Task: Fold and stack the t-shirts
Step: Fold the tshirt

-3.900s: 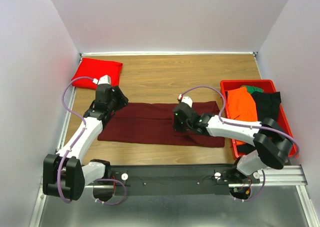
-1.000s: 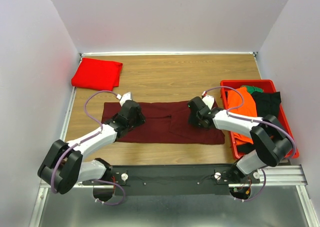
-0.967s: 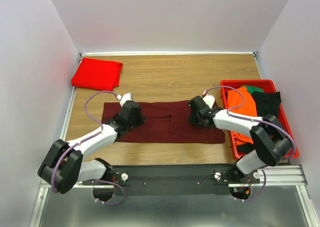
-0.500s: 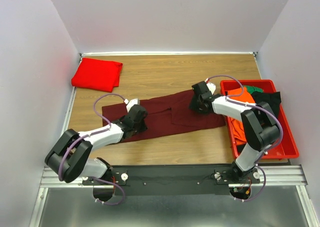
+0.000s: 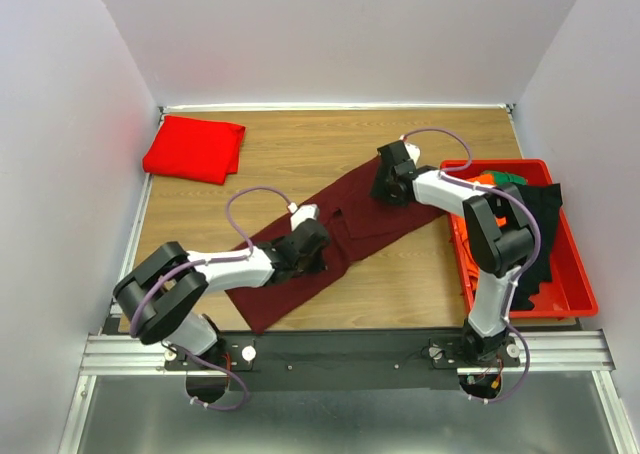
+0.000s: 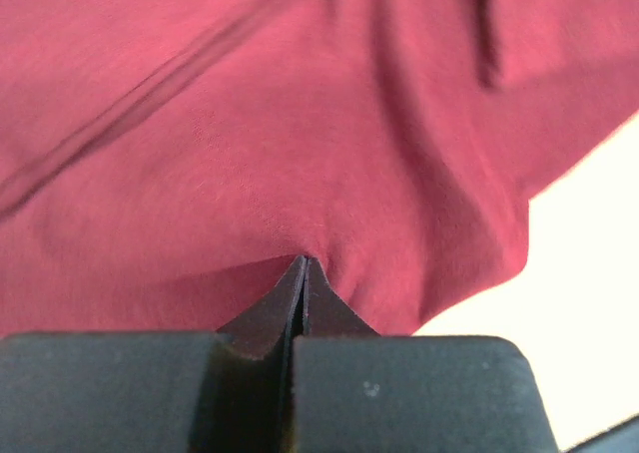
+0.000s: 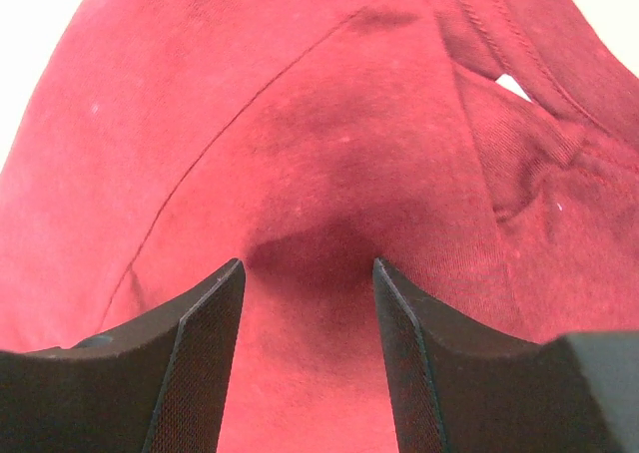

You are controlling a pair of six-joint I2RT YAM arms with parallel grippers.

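The dark maroon t-shirt (image 5: 352,222) lies slanted on the wooden table, running from near left to far right. My left gripper (image 5: 315,252) rests on its middle. In the left wrist view that gripper (image 6: 303,264) is shut, with the maroon cloth (image 6: 300,124) puckered at its tips. My right gripper (image 5: 388,186) is at the shirt's far right end. It is open (image 7: 308,268), with both fingers pressed down on the cloth (image 7: 300,124) and a dent between them. The bright red t-shirt (image 5: 195,147) lies folded at the far left corner.
A red bin (image 5: 455,164) at the right edge holds orange, green and black clothes (image 5: 535,224). White walls close in the table on three sides. The arms' black base rail (image 5: 340,349) runs along the near edge.
The maroon t-shirt has swung from lying across the table to a slant. My left gripper moved right and nearer and shut. My right gripper moved farther back, still open.
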